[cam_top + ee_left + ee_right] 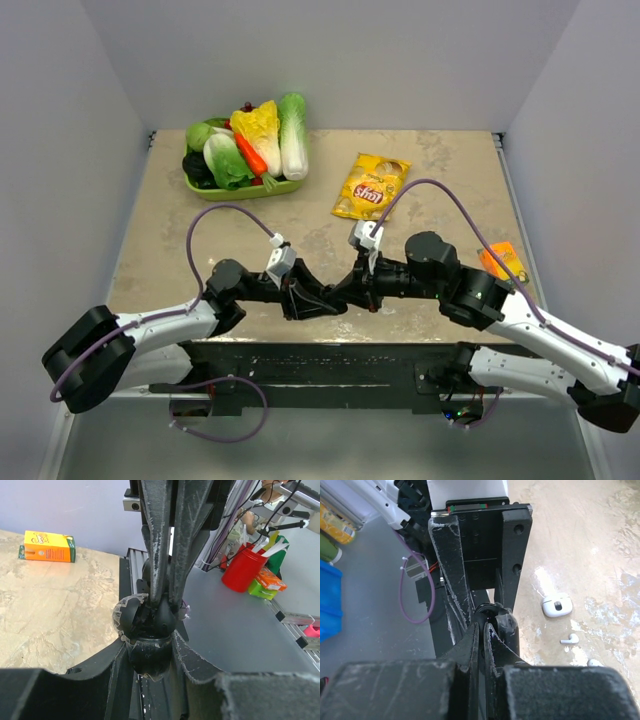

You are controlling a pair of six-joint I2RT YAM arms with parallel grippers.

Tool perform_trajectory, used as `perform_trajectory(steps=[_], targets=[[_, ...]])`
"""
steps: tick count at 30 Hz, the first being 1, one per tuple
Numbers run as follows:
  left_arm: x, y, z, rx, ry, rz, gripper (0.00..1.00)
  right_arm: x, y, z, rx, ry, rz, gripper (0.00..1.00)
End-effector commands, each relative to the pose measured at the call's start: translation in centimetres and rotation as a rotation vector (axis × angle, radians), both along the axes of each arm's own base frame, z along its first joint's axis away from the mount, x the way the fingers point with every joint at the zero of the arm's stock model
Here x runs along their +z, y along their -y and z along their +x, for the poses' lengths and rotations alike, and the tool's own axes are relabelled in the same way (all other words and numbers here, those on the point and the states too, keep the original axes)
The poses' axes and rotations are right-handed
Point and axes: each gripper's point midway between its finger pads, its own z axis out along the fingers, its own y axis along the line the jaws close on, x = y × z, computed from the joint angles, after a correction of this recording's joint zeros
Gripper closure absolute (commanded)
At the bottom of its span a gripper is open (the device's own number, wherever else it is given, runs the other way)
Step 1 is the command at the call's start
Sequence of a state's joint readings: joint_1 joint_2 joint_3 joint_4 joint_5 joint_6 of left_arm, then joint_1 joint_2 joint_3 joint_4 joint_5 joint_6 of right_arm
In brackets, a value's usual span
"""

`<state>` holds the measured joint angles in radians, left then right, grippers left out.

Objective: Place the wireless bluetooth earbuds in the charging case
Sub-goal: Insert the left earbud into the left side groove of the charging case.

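Setting: plain grey walls (300, 60) around a beige marbled table (160, 240); two robot arms meet over its near middle.
Left gripper (149, 642): clenched around a dark round case (147, 660), which sits between its two pads.
Right gripper (481, 628): pinched closed, with its tips pressed at the top of the dark round case. Whether a dark bud sits between them cannot be told.
White case (556, 605): lies on the table near the dark round case.
Earbuds: one white stemmed bud (570, 639) lies on the table just beside the white case. A second white bit (594, 663), half hidden farther out, is probably its twin.
Handling: the buds are likely very light, hard and slick, and quick to skid or flick away. They are best pinched gently across the rounded head with the fingertips only.
Count: two cases, one white earbud for certain and a second likely, and no dark bud plainly seen. There is also one chip bag (370, 186), one orange box (498, 262) and one tray of vegetables (240, 190), all well apart from the dark round case.
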<state>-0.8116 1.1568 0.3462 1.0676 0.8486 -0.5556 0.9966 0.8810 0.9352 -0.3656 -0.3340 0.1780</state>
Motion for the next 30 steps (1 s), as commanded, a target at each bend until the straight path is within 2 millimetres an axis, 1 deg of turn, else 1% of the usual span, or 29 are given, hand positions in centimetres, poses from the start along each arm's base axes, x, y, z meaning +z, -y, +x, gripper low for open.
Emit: perform_trajectory(steps=[1, 4, 17, 23, 26, 29, 30], targets=[[2.2, 0.5, 0.2, 0.006, 0.08, -0.06, 1.0, 1.7, -0.5, 0.8, -0.022, 0.06, 0.038, 1.0], [2.3, 0.6, 0.1, 0.005, 0.082, -0.062, 1.0, 1.0, -0.3, 1.0, -0.035, 0.062, 0.014, 1.0], [3.2, 0.4, 0.4, 0.032, 0.108, -0.083, 1.0, -0.2, 0.2, 1.1, -0.059, 0.06, -0.026, 1.0], [3.6, 0.3, 0.3, 0.034, 0.117, -0.093, 1.0, -1.0, 0.1, 1.2, -0.064, 0.053, -0.048, 1.0], [3.8, 0.2, 0.2, 0.036, 0.121, -0.1, 1.0, -0.9, 0.0, 1.2, -0.065, 0.047, -0.045, 1.0], [3.6, 0.3, 0.1, 0.031, 0.115, -0.094, 1.0, -0.8, -0.3, 1.4, -0.071, 0.042, -0.043, 0.84], [3.6, 0.3, 0.2, 0.032, 0.114, -0.094, 1.0, -0.6, -0.3, 1.5, -0.073, 0.041, -0.035, 0.8]])
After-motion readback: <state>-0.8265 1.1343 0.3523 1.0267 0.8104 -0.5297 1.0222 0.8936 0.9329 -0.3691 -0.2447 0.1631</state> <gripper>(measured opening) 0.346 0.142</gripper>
